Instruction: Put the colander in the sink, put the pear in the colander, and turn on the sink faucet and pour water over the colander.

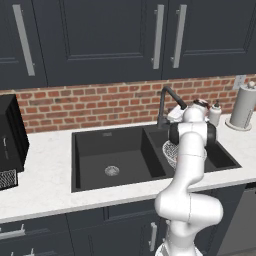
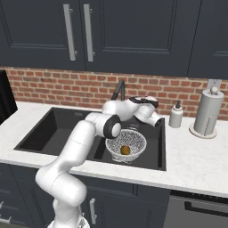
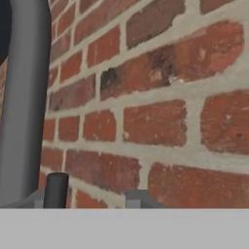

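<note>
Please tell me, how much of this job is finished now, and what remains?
Done: the silvery wire-mesh colander sits in the smaller basin of the dark charcoal sink, and the small golden-brown pear lies inside it. In hand: the gripper is up by the dark metal faucet, close to the brick wall. Left: turning the faucet on; no water is visible.

Red brick backsplash (image 1: 100, 102) with pale mortar, dark navy upper cabinets (image 1: 100, 35) (long steel bar handles), white speckled countertop (image 1: 45, 185), matching dark base cabinets (image 2: 129, 207) below, flat even light
</note>
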Controlling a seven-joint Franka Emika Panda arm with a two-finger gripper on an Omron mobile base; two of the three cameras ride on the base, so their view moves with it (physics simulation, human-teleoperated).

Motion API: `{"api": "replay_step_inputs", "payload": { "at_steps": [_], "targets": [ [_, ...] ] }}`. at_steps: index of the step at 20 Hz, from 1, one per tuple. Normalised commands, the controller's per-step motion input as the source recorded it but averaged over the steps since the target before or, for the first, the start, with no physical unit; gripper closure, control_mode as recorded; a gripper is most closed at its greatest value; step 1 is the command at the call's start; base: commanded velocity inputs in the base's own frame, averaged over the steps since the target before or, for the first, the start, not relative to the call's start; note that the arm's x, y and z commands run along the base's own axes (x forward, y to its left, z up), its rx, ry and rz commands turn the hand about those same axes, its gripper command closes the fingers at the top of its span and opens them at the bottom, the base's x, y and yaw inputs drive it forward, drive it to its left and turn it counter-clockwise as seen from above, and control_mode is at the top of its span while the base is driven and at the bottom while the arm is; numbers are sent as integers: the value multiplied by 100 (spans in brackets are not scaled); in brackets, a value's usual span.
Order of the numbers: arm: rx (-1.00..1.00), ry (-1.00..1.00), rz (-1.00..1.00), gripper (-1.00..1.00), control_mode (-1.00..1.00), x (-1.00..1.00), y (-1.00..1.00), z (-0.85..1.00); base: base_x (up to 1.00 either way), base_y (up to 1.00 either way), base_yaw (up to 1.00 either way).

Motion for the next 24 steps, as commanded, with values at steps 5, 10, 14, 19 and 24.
{"api": "replay_step_inputs", "payload": {
  "at_steps": [5,10,14,19,24],
  "targets": [
    [0,18,-18,100,-100,35,-64,-13,0,0,0],
    [0,16,-17,100,-100,33,-61,-17,0,0,0],
    [0,16,-18,100,-100,36,-58,-21,0,0,0],
    [1,11,-15,100,-100,20,-56,-5,0,0,0],
    [5,-6,-6,100,-100,-59,-43,47,0,0,0]
  ]
}}
